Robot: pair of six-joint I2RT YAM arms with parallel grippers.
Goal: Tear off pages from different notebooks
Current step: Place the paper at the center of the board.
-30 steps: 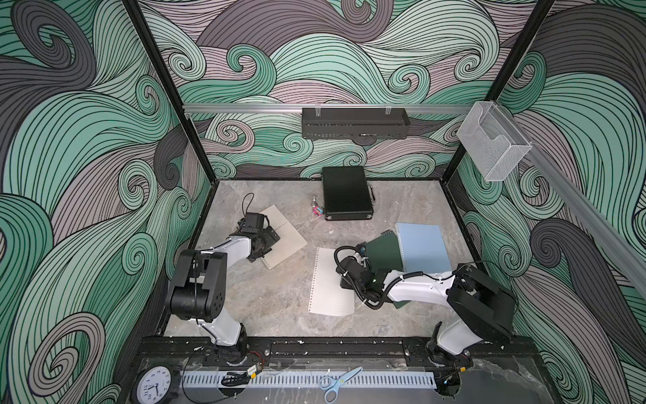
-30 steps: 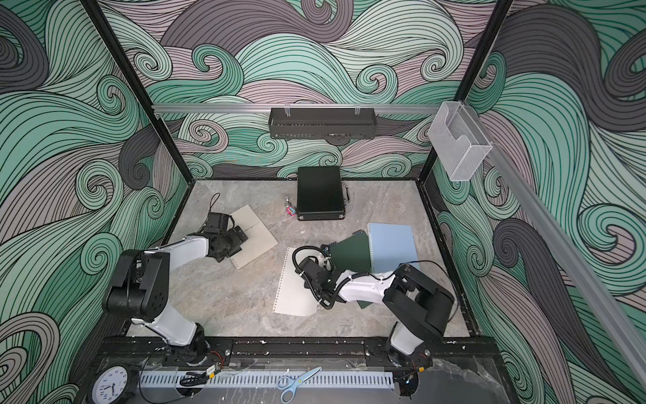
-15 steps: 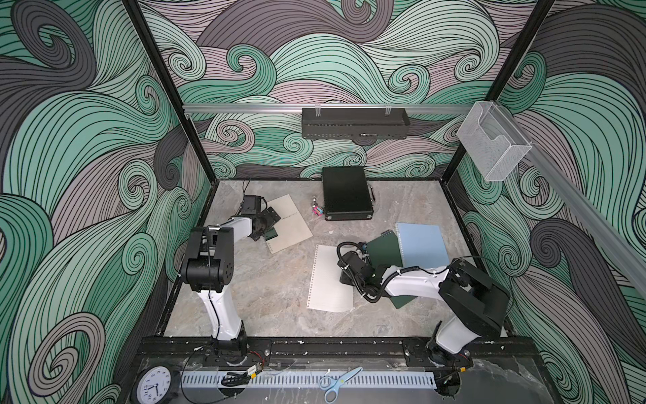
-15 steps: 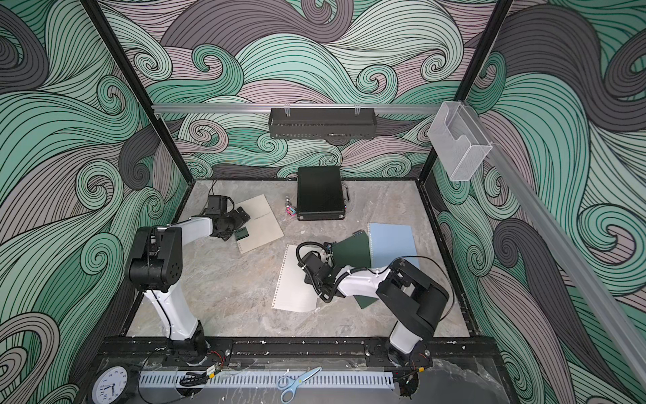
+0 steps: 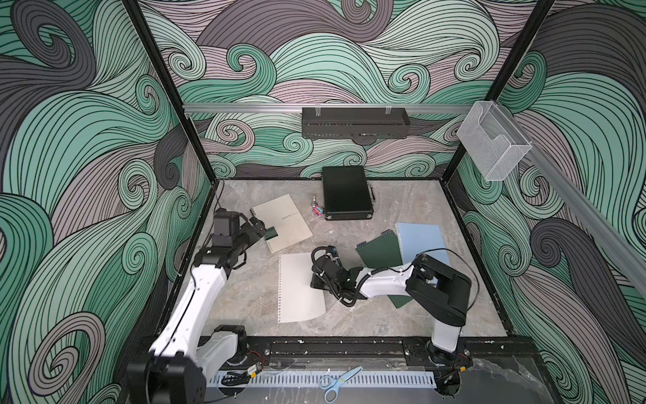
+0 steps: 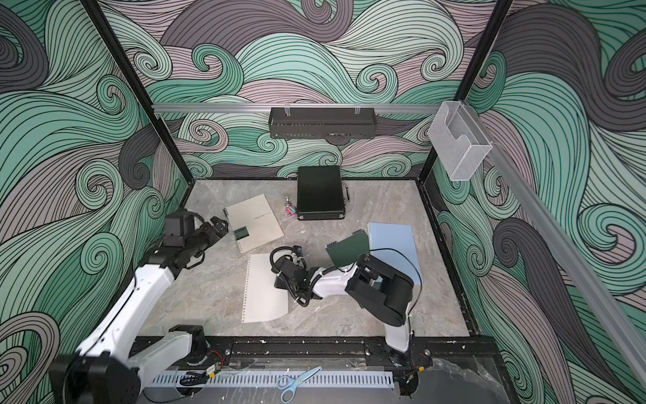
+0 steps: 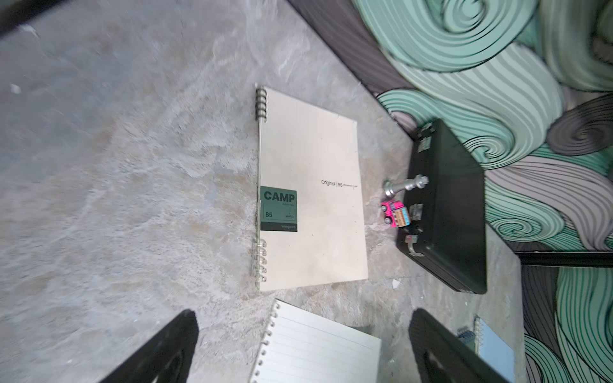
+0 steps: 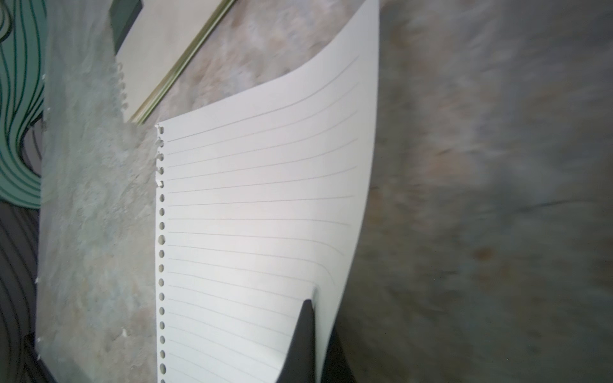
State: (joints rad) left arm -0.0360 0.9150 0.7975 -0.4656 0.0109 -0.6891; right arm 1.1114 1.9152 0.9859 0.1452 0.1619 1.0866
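— State of left gripper (image 5: pixel 259 228)?
— Fully spread, holding nothing; hovers just beside the spiral edge of the beige notebook (image 5: pixel 285 224), far left on the table (image 5: pixel 251 290).
— And right gripper (image 8: pixel 319 331)?
— Pinched shut on the edge of the loose page (image 5: pixel 299 290) opposite its punched holes; page otherwise flat at mid-table.
— Other notebooks?
— dark green notebook (image 5: pixel 379 250) just beside light blue notebook (image 5: pixel 421 241), right of the page.
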